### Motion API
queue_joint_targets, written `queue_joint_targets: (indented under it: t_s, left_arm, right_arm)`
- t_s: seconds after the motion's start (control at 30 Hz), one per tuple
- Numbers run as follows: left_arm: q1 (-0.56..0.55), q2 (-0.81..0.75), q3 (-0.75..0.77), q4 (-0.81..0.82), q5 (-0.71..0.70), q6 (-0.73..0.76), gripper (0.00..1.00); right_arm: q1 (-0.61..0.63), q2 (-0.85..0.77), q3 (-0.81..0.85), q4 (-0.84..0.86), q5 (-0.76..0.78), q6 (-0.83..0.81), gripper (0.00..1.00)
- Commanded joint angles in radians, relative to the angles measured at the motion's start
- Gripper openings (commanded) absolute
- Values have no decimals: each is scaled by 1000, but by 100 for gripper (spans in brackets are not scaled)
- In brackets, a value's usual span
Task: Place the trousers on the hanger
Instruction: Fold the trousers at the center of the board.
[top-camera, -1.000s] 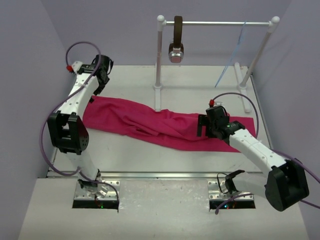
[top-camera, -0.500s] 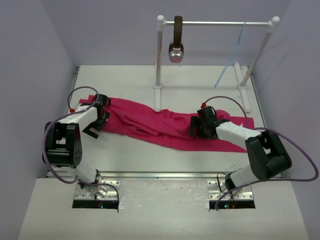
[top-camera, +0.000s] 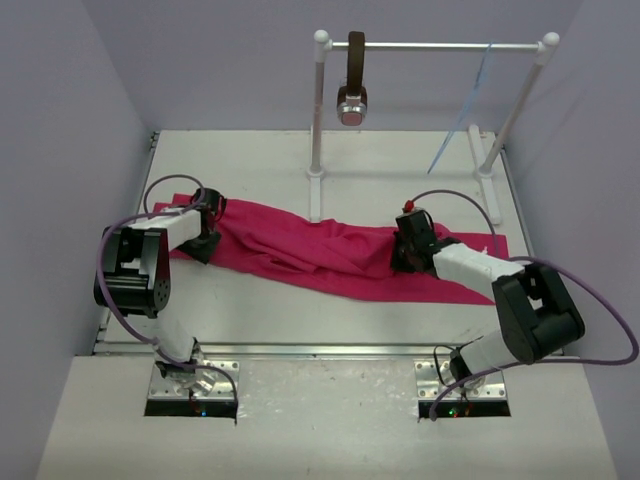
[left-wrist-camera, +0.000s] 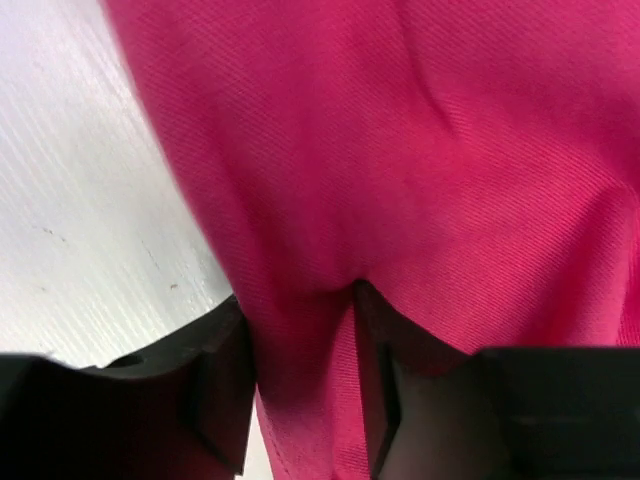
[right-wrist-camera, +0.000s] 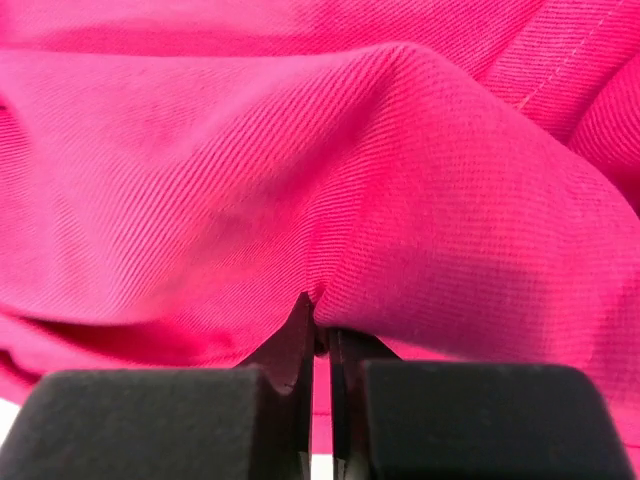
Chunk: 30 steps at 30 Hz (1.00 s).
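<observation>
Magenta trousers (top-camera: 300, 250) on white table (top-camera: 400, 170)

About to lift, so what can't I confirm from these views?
- Wrist views: how deep the left gripper and right gripper bite the trousers, cut off by the bottom edge.
- Top view: both gripper tips, hidden under their wrists.
- Top view: hanger hook, too thin to see.

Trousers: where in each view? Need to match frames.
Top external: trousers lie across mid-table, left to right.
Left wrist: trousers fill most of the frame, a fold in the left end effector.
Right wrist: trousers fill the frame, a fold pinched in the right end effector.
Shared landmark: white table, barely visible in right wrist.
</observation>
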Motion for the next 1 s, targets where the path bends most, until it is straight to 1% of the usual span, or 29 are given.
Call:
queue_joint_targets:
  t_s: [0.0,0.13,0.2,0.27,0.3,0.47,0.53,0.67,0.83,0.87,0.93,0.97]
  left_arm:
    - [5,-51,-29,-58,-51,-9,26]
    - [5,-144,-28,-72,-98,30,15]
    - [5,-181,-32,-71,-110,53,10]
    - [5,-216,-41,-67,-118,68,2]
    - [5,-241,-48,-61,-124,75,0]
    - [5,-293,-71,-46,-153,80,0]
    - [5,-297,-76,-44,-157,81,0]
    - [5,-284,-96,-37,-150,72,0]
    - [5,-278,-109,-18,-145,70,0]
    - [5,-274,-110,-14,-142,74,0]
    - [5,-272,-112,-10,-137,75,0]
    - [5,-272,-113,-8,-132,75,0]
  right_arm:
    - [4,-152,-17,-16,20,-15,0]
    - [4,-289,-48,-98,70,-33,0]
    - [4,-353,-50,-169,97,-47,0]
    - [4,-401,-37,-223,128,-63,0]
    - [4,-428,-20,-285,149,-71,0]
    - [3,-547,49,-461,231,-105,0]
    - [4,-573,135,-539,251,-129,0]
    - [4,-525,344,-657,253,-193,0]
    - [4,-432,503,-830,191,-246,0]
    - [4,-413,525,-854,216,-266,2]
    - [4,-365,545,-877,246,-291,3]
    - [0,-309,547,-887,302,-308,3]
